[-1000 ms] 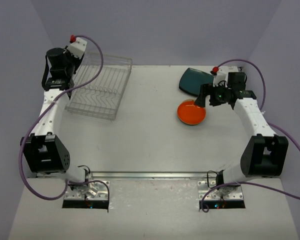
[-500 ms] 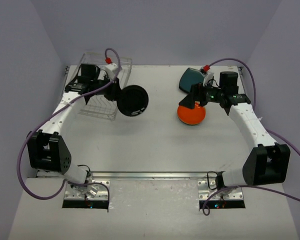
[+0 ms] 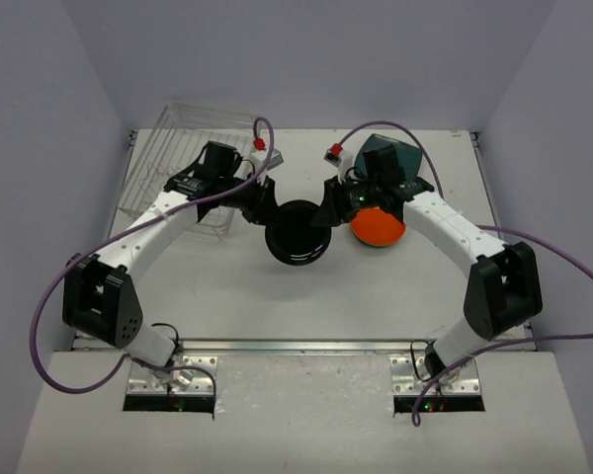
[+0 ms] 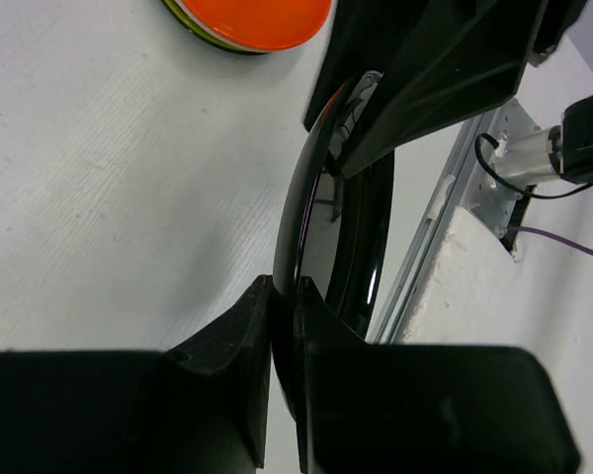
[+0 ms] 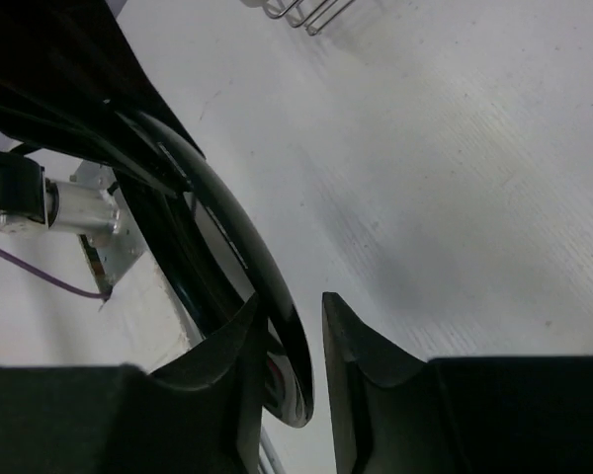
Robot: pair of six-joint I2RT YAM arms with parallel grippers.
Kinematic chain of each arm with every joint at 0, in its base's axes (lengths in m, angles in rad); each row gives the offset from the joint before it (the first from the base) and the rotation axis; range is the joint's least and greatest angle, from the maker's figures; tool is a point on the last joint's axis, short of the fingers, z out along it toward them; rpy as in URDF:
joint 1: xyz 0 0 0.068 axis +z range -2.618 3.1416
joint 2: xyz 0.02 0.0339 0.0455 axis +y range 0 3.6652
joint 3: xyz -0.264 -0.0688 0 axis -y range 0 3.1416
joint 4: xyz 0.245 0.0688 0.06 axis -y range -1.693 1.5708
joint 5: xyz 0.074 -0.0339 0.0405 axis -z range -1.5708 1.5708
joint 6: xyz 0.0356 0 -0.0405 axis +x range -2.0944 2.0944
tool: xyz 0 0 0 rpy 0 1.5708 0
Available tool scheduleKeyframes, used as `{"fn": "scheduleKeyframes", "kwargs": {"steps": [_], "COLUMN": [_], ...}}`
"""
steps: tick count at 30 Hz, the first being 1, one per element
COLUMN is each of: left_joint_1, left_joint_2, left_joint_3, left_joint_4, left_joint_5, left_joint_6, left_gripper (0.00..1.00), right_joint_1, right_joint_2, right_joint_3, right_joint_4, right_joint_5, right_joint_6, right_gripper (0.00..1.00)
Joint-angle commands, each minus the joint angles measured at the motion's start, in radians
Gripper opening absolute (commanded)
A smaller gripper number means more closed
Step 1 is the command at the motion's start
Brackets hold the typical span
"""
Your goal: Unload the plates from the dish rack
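A black round plate [image 3: 298, 235] hangs on edge above the table's middle. My left gripper [image 3: 269, 202] is shut on its left rim; in the left wrist view the plate [image 4: 321, 188] is pinched between the gripper [image 4: 282, 286] fingertips. My right gripper [image 3: 328, 205] straddles the opposite rim. The right wrist view has the plate [image 5: 227, 237] against the left finger, with a gap to the other finger of the gripper [image 5: 295, 301], which is still open. The wire dish rack [image 3: 168, 148] stands at the back left. An orange-red plate [image 3: 381, 229] tops a small stack at the right.
A dark teal rounded-square plate [image 3: 393, 156] lies behind the orange-red plate [image 4: 247, 20], partly under my right arm. The rack's corner [image 5: 301, 12] shows beyond the black plate. A metal rail [image 3: 296, 346] runs along the near table edge.
My left arm swung from the rack to the table's middle carrying the black plate. My right arm moved left from the orange-red plate to meet it, and its jaws narrowed around the rim.
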Motion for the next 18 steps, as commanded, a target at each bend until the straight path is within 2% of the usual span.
{"fn": "scheduleKeyframes", "kwargs": {"steps": [1,2,3,4,5,7,12,18], "left_joint_1": [-0.003,-0.001,0.002,0.010,0.019,0.074,0.273,0.302], "left_joint_2": [-0.020,-0.025,-0.032,-0.035,-0.038,-0.033,0.011,0.015], "left_joint_3": [0.043,0.039,0.035,0.035,0.035,0.048,0.079,0.078], "left_joint_4": [0.048,0.049,0.054,0.059,0.063,0.069,0.060,0.063], "left_joint_5": [0.049,0.039,0.018,-0.019,-0.059,-0.095,-0.014,-0.026], "left_joint_6": [-0.008,-0.009,-0.018,-0.032,-0.047,-0.083,-0.101,-0.100], "left_gripper": [0.12,0.29,0.56,0.71,0.84,1.00,1.00,1.00], "right_joint_1": [-0.007,-0.017,-0.035,-0.066,-0.100,-0.245,-0.470,-0.580], "right_joint_2": [-0.020,-0.030,-0.042,-0.050,-0.056,-0.059,-0.076,-0.015], "right_joint_3": [0.031,0.024,0.015,0.004,-0.007,-0.019,-0.079,-0.084], "right_joint_4": [0.006,0.004,0.003,0.001,0.000,-0.017,-0.047,-0.080], "right_joint_5": [0.080,0.096,0.106,0.091,0.073,0.036,0.025,0.042], "right_joint_6": [-0.033,-0.032,-0.020,-0.001,0.019,0.050,0.013,-0.073], "right_gripper": [0.10,0.00,0.00,0.00,0.00,0.00,0.00,0.00]}}
